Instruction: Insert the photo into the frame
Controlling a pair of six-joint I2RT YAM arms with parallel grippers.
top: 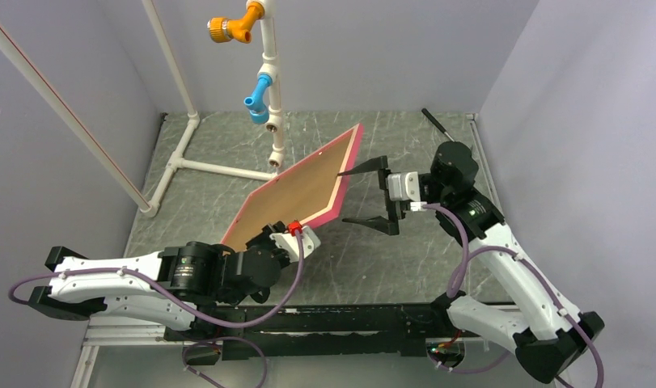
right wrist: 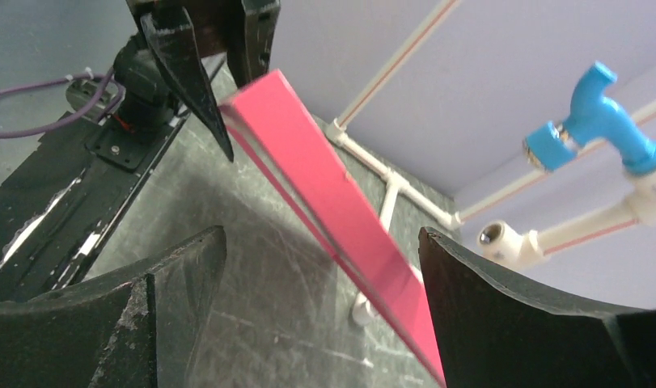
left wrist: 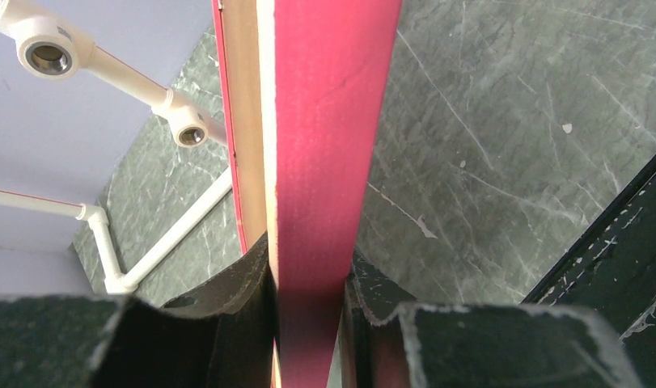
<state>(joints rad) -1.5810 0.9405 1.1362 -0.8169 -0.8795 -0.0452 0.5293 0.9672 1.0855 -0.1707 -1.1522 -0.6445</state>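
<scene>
We see the frame (top: pixel 304 190) tilted above the table (top: pixel 405 267), brown back upward. The left gripper (top: pixel 285 234) is clamped on its near edge. The right gripper (top: pixel 344 197) is spread wide and grips nothing, with the frame's right edge between its fingers. A white pipe stand (top: pixel 269 97) rises behind.

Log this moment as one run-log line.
left gripper: shut on frame, held tilted | right gripper: open, straddling frame edge | photo: not in view

Robotics lab test cell, plain lilac walls (top: pixel 405 48) on three sides, scuffed grey-green tabletop (top: pixel 389 259), white pipe rig (top: pixel 272 97) upper centre.
</scene>
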